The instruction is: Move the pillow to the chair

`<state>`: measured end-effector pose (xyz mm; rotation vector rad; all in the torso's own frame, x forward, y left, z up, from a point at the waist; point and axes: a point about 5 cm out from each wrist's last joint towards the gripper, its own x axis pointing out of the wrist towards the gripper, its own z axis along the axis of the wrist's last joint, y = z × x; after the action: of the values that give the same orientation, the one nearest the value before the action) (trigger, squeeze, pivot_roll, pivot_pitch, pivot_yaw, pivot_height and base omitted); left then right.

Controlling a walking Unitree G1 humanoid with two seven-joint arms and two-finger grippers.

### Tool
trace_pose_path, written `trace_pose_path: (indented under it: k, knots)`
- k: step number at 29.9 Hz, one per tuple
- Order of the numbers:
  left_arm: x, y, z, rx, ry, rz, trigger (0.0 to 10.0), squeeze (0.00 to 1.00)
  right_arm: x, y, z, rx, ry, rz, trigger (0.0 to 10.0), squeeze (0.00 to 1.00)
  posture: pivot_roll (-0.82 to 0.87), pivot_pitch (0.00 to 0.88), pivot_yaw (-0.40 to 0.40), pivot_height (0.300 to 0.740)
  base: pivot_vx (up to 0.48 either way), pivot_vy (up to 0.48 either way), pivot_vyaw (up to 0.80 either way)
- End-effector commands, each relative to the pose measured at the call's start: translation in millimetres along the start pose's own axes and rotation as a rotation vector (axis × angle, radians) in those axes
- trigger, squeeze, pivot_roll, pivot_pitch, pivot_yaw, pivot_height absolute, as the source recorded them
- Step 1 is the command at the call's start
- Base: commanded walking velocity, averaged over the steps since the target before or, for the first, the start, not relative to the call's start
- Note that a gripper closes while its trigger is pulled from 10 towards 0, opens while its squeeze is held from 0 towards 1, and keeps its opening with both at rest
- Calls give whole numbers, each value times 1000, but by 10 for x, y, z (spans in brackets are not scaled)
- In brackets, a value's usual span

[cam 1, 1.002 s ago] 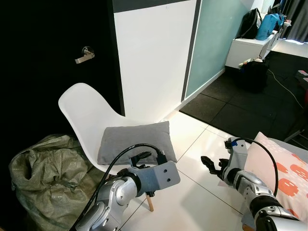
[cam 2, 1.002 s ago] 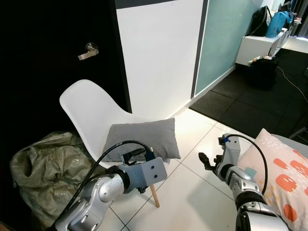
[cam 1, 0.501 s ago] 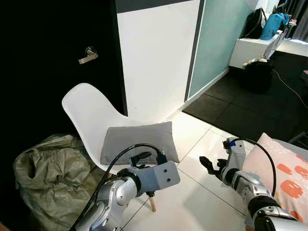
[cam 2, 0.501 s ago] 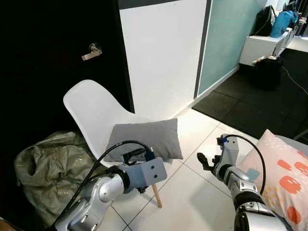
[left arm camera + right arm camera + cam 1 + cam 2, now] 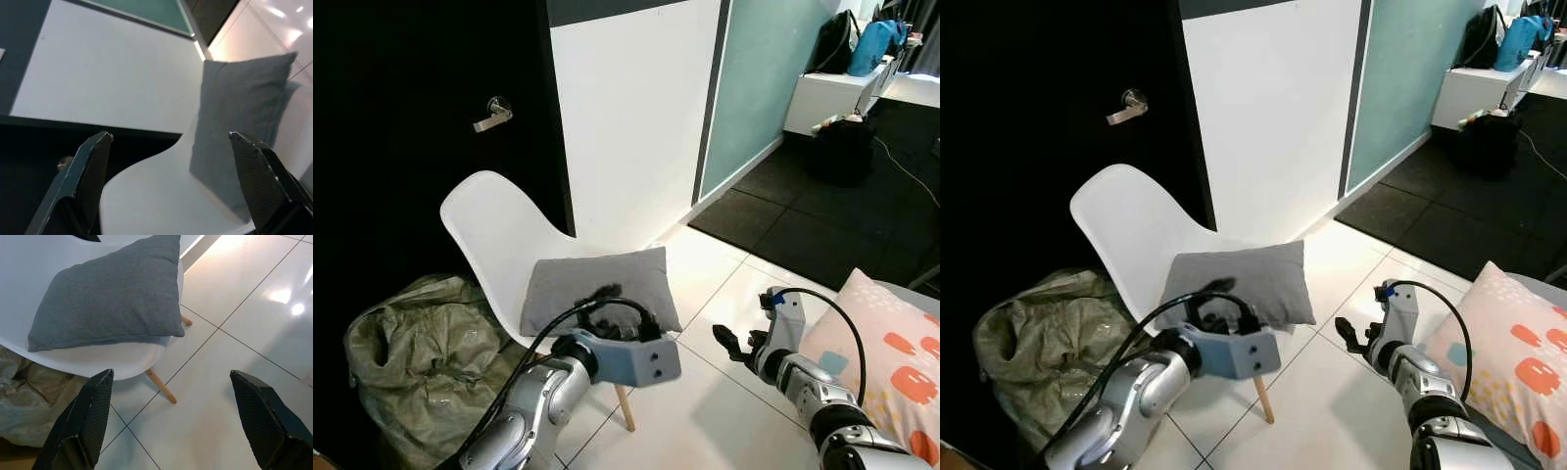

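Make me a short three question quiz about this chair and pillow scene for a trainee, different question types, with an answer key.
1. True or false: the grey pillow lies on the seat of the white chair.
2. Multiple choice: what sits on the floor beside the chair, toward the dark door? A) a red bucket B) a crumpled green bag C) a stack of books
3. Fill in the blank: both the left pincer and the right pincer have their fingers ____, gripping nothing.

Key: 1 true. 2 B, the crumpled green bag. 3 open.
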<state>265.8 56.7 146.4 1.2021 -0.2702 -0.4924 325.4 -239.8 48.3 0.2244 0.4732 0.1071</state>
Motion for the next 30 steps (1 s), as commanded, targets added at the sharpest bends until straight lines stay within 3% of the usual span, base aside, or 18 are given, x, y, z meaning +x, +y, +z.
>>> trace_pose_path:
  k: [1, 4, 5, 8, 9, 10, 11, 12, 13, 15, 16, 22, 26, 30]
  knots:
    - [-13, 5, -43, 33, 17, 4, 10000, 0, 3, 13, -37, 4, 5, -3, 10000, 0, -152, 23, 43, 734, 0, 0, 0]
    - [-2, 31, -194, -169, 85, -4, 10000, 0, -9, -18, -88, -11, 23, -40, 10000, 0, -161, 11, 34, 734, 0, 0, 0]
    - [-12, 74, -269, -291, 115, 36, 10000, 0, -14, -27, -100, -20, 25, -46, 10000, 0, -164, 8, 30, 734, 0, 0, 0]
    - [-70, 164, -463, -550, 187, 148, 10000, 0, -26, -48, -114, -33, 28, -58, 10000, 0, -171, 5, 26, 734, 0, 0, 0]
    - [-121, 200, -619, -734, 244, 214, 10000, 0, -29, -56, -116, -33, 28, -64, 10000, 0, -171, 2, 24, 734, 0, 0, 0]
    - [-121, 200, -619, -734, 244, 214, 10000, 0, -29, -56, -116, -33, 28, -64, 10000, 0, -171, 2, 24, 734, 0, 0, 0]
    - [-168, 205, -726, -865, 280, 260, 10000, 0, -32, -62, -118, -33, 27, -68, 10000, 0, -171, 1, 24, 734, 0, 0, 0]
    - [-243, 179, -897, -1036, 327, 313, 10000, 0, -34, -69, -122, -39, 30, -77, 10000, 0, -169, 0, 22, 734, 0, 0, 0]
    - [-243, 179, -897, -1036, 327, 313, 10000, 0, -34, -69, -122, -39, 30, -77, 10000, 0, -169, 0, 22, 734, 0, 0, 0]
    - [-461, 33, -1302, -1271, 451, 430, 10000, 0, -29, -61, -142, -47, 39, -90, 10000, 0, -166, 0, 16, 734, 0, 0, -788]
    - [-543, -36, -1420, -1341, 492, 465, 10000, 0, -27, -57, -148, -49, 42, -94, 10000, 0, -165, 0, 16, 734, 0, 0, -788]
    - [-691, -304, -1615, -1450, 598, 521, 10000, 0, -15, -30, -185, -57, 56, -106, 10000, 0, -160, 0, -1, 734, 0, 0, -785]
    - [-750, -605, -1714, -1488, 726, 513, 10000, 0, -4, 9, -243, -59, 75, -103, 10000, 0, -166, 0, -14, 734, 0, 0, -783]
    - [-735, -691, -1709, -1501, 757, 499, 10000, 0, -6, 16, -276, -61, 85, -103, 10000, 0, -166, 0, -19, 734, 0, 0, -788]
